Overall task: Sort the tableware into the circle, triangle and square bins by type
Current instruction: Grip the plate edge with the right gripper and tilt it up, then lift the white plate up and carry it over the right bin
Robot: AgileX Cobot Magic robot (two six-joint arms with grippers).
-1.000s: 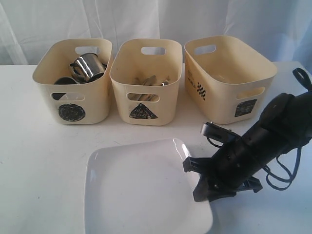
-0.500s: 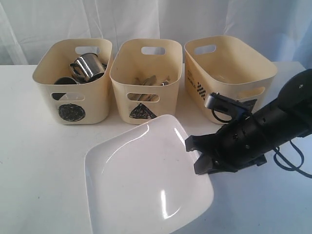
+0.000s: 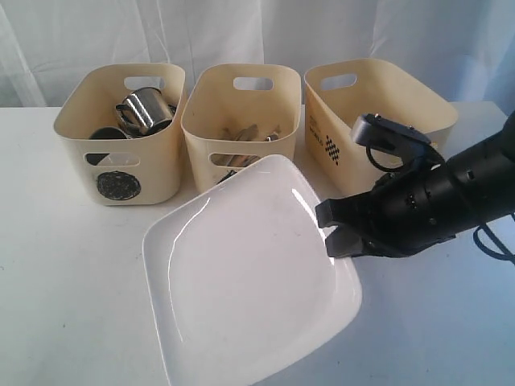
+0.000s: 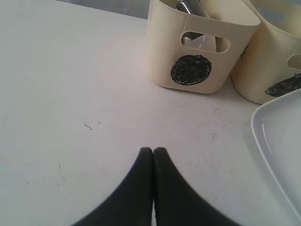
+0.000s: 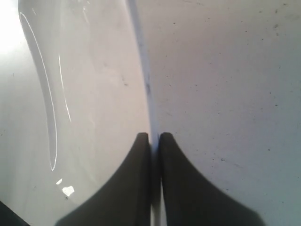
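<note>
Right gripper pinches the right rim of the white square plate, tilted up over the table; this looks like the carry step, and next it must clear the wall of the square bin behind

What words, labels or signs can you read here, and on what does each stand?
No readable words anywhere.
Black scribbled circle: front of the left bin.
Black scribbled triangle: front of the middle bin, partly behind the white plate.
Small print with checker pattern: side of the right bin, too blurred to read.
</note>
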